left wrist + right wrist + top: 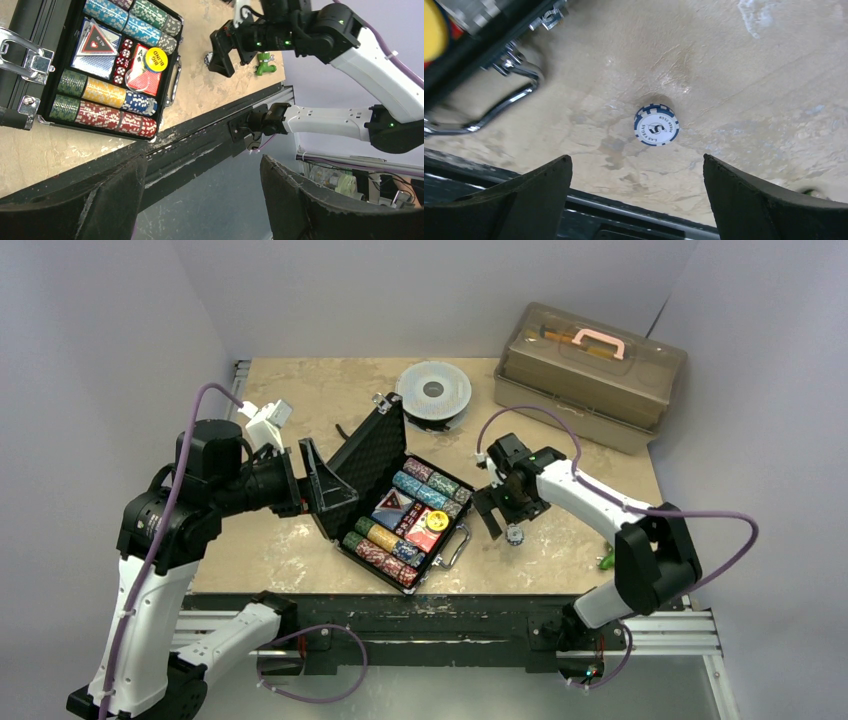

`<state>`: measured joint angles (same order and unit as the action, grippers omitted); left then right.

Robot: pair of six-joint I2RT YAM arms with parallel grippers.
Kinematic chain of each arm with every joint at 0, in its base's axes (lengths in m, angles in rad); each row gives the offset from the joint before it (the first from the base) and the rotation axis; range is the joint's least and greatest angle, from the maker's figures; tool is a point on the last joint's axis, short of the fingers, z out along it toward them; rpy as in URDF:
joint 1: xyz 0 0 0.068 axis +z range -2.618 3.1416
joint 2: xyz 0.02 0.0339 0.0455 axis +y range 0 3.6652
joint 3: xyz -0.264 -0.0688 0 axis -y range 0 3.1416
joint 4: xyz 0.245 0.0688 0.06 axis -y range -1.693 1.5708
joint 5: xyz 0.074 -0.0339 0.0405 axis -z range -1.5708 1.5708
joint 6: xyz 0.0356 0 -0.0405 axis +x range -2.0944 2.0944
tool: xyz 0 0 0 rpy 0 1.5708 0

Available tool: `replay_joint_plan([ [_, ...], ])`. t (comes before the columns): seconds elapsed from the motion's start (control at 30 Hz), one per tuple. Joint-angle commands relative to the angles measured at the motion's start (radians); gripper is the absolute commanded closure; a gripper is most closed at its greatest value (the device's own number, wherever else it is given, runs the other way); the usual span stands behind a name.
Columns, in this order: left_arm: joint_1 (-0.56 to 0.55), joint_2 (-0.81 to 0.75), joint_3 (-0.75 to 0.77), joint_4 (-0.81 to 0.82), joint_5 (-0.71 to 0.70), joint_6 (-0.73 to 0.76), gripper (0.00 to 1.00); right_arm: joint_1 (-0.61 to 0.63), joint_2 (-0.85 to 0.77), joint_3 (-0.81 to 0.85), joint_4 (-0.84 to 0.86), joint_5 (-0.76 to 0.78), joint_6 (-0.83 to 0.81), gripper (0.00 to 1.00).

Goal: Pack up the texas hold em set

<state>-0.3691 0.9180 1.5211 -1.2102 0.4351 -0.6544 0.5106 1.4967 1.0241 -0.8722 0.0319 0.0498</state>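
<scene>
Lying flat on the beige tabletop [300, 390] just right of the open black ribbed briefcase [362, 458], a small stack of round blue-and-white poker chips [656, 125] sits directly under the right hand [508, 515], fingers [539, 195] spread and empty; the left hand [202, 165], also spread, hangs farther off

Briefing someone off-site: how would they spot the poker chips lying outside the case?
Find the open black briefcase mid-table, then look just past its silver handle, toward the right arm. A small stack of blue-and-white poker chips sits on the tabletop below the open right gripper; these are the only chips outside the case's rows.
</scene>
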Motion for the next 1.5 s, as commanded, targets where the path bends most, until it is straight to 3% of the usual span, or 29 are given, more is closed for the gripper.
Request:
replay_joint_plan([
  [0.0,-0.005,0.004,0.002,0.047,0.011,-0.003,0.2,-0.018,-0.073,0.072,-0.059,0.071,0.315,0.01],
  [0.07,-0.005,0.005,-0.001,0.052,0.014,-0.004,0.2,-0.064,-0.073,0.076,-0.074,0.054,0.508,0.01],
  [0.17,-0.005,0.005,-0.008,0.063,0.02,-0.01,0.2,-0.179,-0.021,0.067,-0.126,-0.079,0.648,0.01],
  [0.33,-0.005,-0.016,-0.009,0.061,0.011,-0.011,0.2,-0.225,-0.046,-0.074,-0.008,-0.152,0.893,0.01],
  [0.57,-0.005,-0.045,-0.005,0.034,-0.021,-0.008,0.2,-0.227,-0.036,-0.113,0.004,-0.064,1.138,0.05],
  [1.0,-0.005,-0.059,-0.009,0.029,-0.03,-0.005,0.2,-0.227,-0.004,-0.158,0.086,0.022,1.196,0.15],
  [1.47,-0.005,-0.05,-0.004,0.032,-0.011,-0.004,0.2,-0.222,-0.023,-0.272,0.206,0.004,1.226,0.26],
])
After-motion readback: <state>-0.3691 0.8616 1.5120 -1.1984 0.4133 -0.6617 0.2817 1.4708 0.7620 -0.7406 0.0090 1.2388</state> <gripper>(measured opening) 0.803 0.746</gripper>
